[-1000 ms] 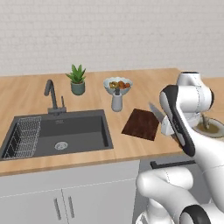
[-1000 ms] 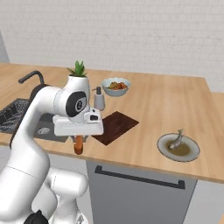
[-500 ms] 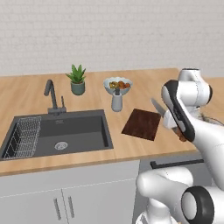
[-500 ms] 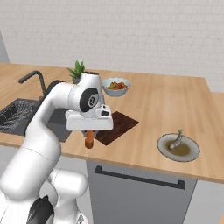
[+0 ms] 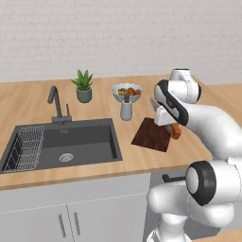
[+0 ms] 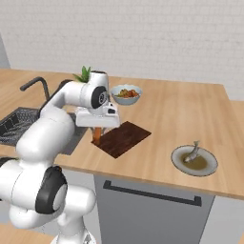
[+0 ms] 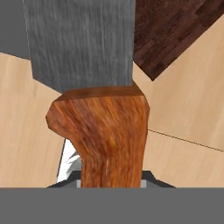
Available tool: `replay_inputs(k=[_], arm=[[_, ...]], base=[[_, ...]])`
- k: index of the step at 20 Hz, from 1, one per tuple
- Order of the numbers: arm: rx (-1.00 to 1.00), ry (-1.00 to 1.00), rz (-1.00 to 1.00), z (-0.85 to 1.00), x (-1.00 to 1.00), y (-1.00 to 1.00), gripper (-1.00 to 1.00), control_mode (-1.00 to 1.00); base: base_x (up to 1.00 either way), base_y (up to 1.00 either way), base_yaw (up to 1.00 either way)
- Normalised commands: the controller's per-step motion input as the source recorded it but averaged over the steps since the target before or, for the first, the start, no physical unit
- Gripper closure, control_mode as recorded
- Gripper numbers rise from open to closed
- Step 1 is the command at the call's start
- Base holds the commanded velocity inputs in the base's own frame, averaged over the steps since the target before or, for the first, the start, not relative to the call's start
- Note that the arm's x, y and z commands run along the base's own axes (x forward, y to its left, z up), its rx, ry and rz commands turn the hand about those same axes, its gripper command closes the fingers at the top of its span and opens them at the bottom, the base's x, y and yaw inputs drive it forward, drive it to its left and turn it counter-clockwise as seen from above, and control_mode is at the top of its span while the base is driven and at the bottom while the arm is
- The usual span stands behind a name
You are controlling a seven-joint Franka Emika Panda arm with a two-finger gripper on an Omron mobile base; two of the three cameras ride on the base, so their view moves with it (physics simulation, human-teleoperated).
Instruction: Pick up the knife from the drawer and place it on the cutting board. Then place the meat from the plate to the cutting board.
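The first step was in hand: the gripper (image 6: 97, 132) was closed on the knife (image 7: 98, 109), holding it by the orange-brown handle. In the hand view the grey blade pointed away from the hand, over the wooden counter (image 6: 181, 107), with a corner of the board (image 6: 121, 138) at the upper right. In the right base view the knife handle hung just at the near-left edge of the board, above it and not yet lying on it.

I judged that the next move asked for carrying the knife a little further over the board, lowering it until it lay flat, and only then opening the fingers. After that the meat (image 6: 193, 152) was still to be done: it lay on the plate (image 6: 209, 164), well to the right of the board, untouched.

Around the board stood a fruit bowl (image 5: 127, 90) and a small grey soap dispenser just behind it, a plant (image 5: 83, 86) further to the left, and the sink (image 5: 71, 142) with its tap (image 5: 56, 101) to the left of the board. The board itself was bare, so nothing seemed to stand in the way. The soap dispenser was the nearest thing and could be knocked if the arm swung too far back.
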Motion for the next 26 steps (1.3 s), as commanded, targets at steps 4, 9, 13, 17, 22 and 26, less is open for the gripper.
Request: replay_inputs(k=[4, 9, 13, 17, 22, 26], arm=[[0.0, 0.0, -0.42, -0.37, 0.97, 0.0, 1.0, -1.0], [0.0, 0.0, -0.37, -0.5, 0.63, 0.06, 1.0, -1.0], [0.0, -0.05, -0.24, -0.68, 0.72, 0.23, 1.0, -1.0], [0.0, -0.08, -0.17, -0.54, 0.51, 0.28, 1.0, -1.0], [0.0, -0.05, -0.13, -0.29, 0.42, 0.12, 1.0, -1.0], [0.0, -0.01, -0.11, -0.16, 0.33, -0.01, 1.0, -1.0]], base=[[0.0, 0.0, 0.0], [0.0, 0.0, 0.0], [0.0, 0.0, 0.0], [0.0, 0.0, 0.0], [0.0, 0.0, 0.0], [0.0, 0.0, 0.0]])
